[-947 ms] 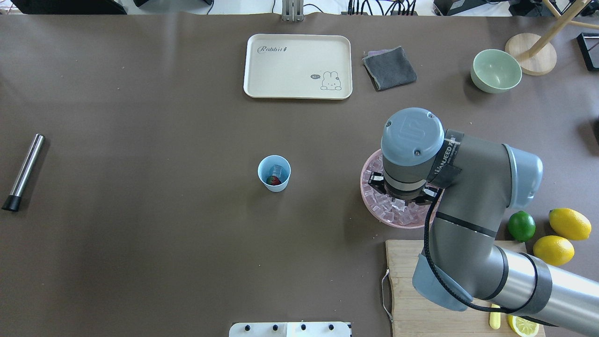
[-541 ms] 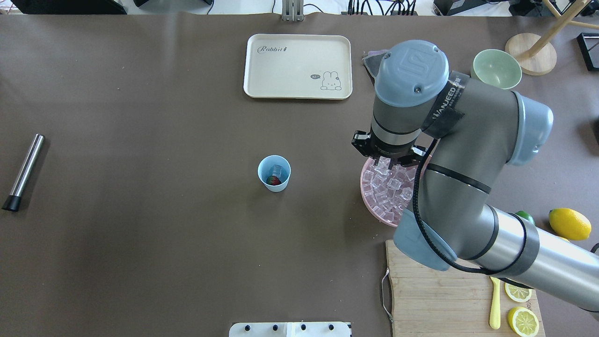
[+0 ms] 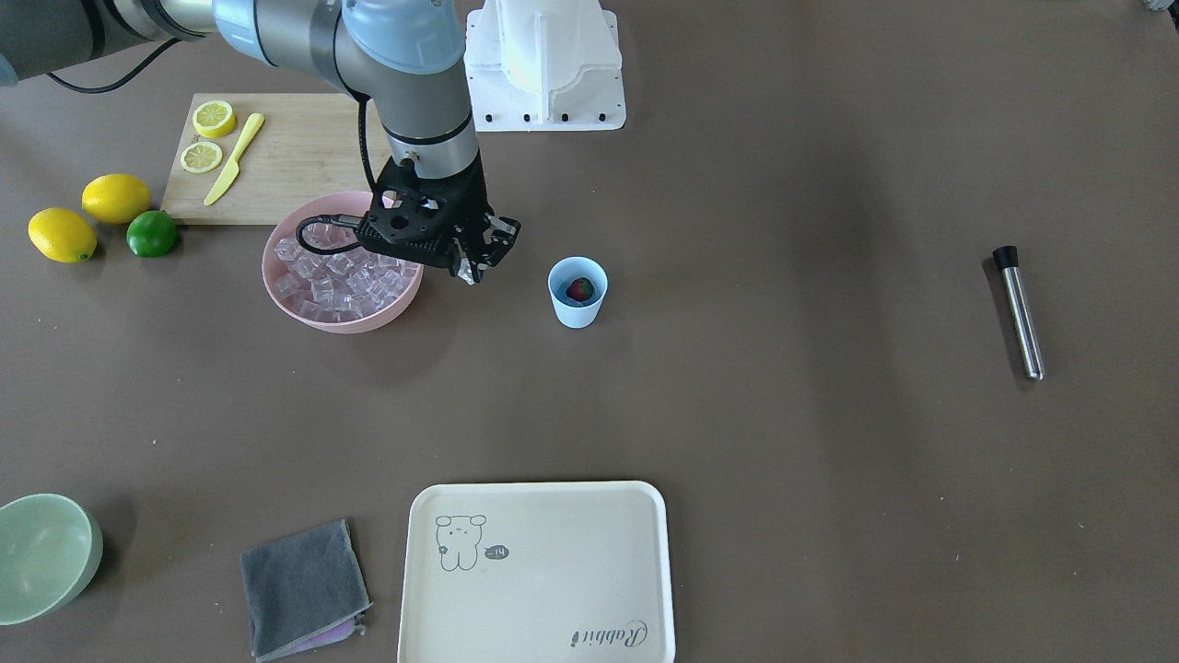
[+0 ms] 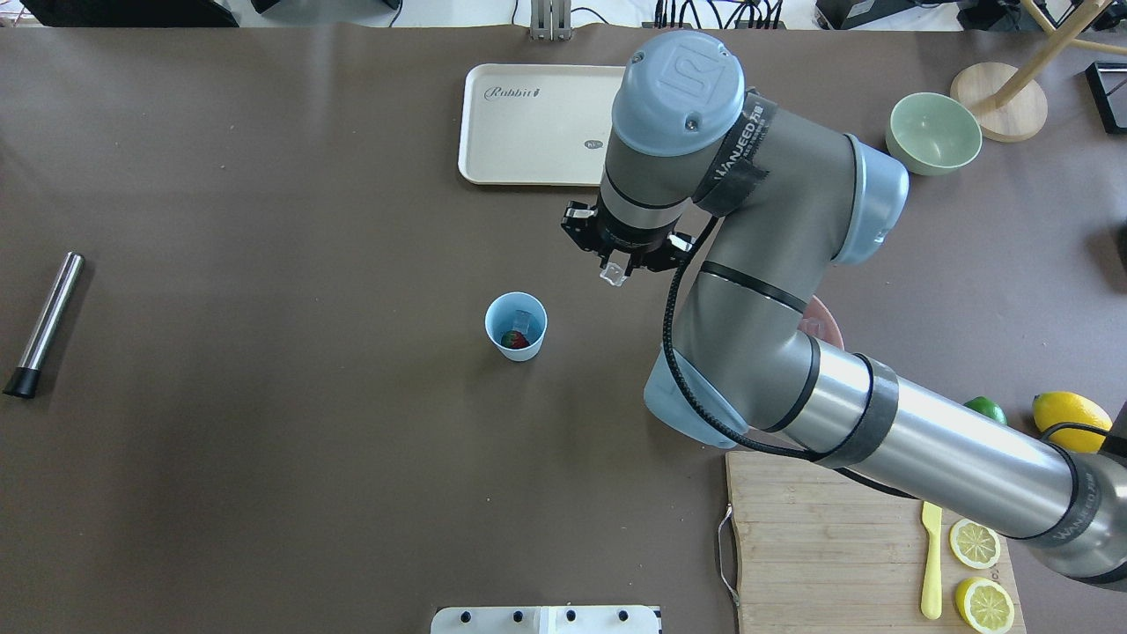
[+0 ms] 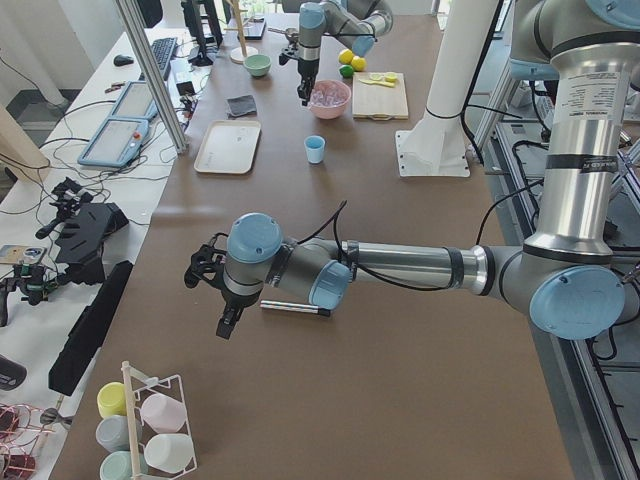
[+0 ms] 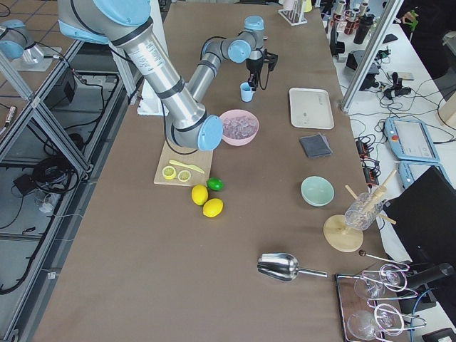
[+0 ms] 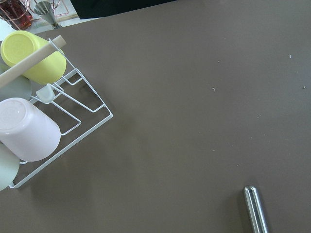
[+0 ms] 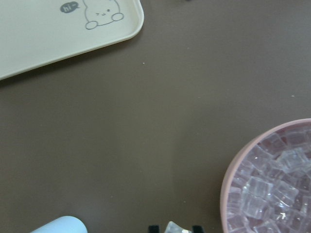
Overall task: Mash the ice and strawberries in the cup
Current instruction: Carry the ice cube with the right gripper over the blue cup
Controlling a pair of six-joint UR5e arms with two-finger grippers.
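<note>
You have the right end effector (image 4: 616, 267) up in the air between the pink bowl (image 3: 276, 293) and the cup (image 4: 516, 327), its fingers pinching one ice cube (image 4: 613, 274). In your right wrist view that cube sits between the two fingertips at the bottom edge, with the cup's rim at lower left and the bowl at lower right. The end effector is near the cup but not over it, on the bowl's side.

Your cup stands upright in the middle of the surface (image 4: 264, 423), apart from everything else. Inside it you can see the strawberry (image 4: 511, 339) at the bottom and a second cube (image 4: 523, 318) just beside it.

The pink bowl is full of ice (image 3: 336, 274) that covers its floor; from overhead the arm hides most of it. The green bowl (image 4: 933, 132) stands well apart, toward the far right corner.

Your left end effector (image 5: 228, 325) hovers above the surface just beside the steel rod (image 4: 46, 321). Only the side view shows it, so you cannot tell whether its fingers are spread or pressed together.
</note>
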